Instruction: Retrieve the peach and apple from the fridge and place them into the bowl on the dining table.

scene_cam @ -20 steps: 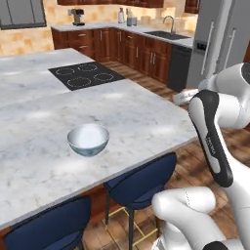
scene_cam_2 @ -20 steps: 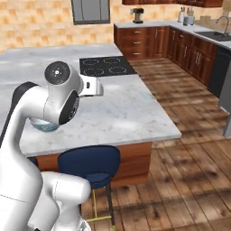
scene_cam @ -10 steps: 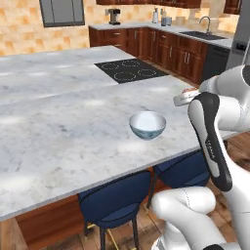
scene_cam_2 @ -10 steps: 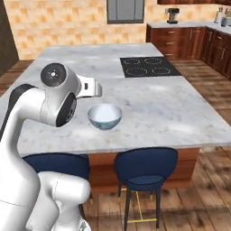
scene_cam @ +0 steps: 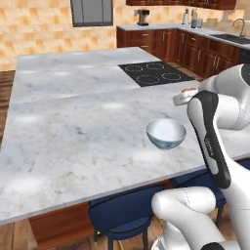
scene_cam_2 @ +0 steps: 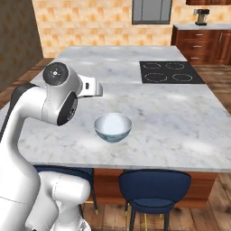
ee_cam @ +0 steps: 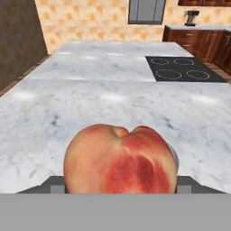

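Meanwhile, in the left base view, the whole picture has swung since a second ago: the camera rode with the base, so the small round bowl (scene_cam: 166, 133), pale blue outside and white inside, now shows right of centre instead of low and left, and the black four-ring cooktop (scene_cam: 153, 73) has slid toward the middle. The bowl stands on the large white-grey marble dining table (scene_cam: 73, 127), near its front edge and well apart from the cooktop. Navy stools (scene_cam: 122, 215) are tucked under that edge. Behind are an orange tiled wall, dark wood cabinets (scene_cam: 171, 44) and a coffee maker (scene_cam: 142, 17) on the far counter. The white arm folds up at the right, just beside the bowl.

From the right base view, the scene has likewise shifted with the base; the bowl (scene_cam_2: 113, 127) now shows near the picture's middle, on the table (scene_cam_2: 180, 122), with the cooktop (scene_cam_2: 170, 72) beyond it. Two stools (scene_cam_2: 154, 189) stand below the edge.

Looking along the hand, a round fruit, pale salmon-pink with a red blush, the peach (ee_cam: 120, 161), sits large at the bottom, over the marble table (ee_cam: 90, 94). The gripper (ee_cam: 120, 184) has its fingers set wide and pressed to the peach's two sides, holding it.
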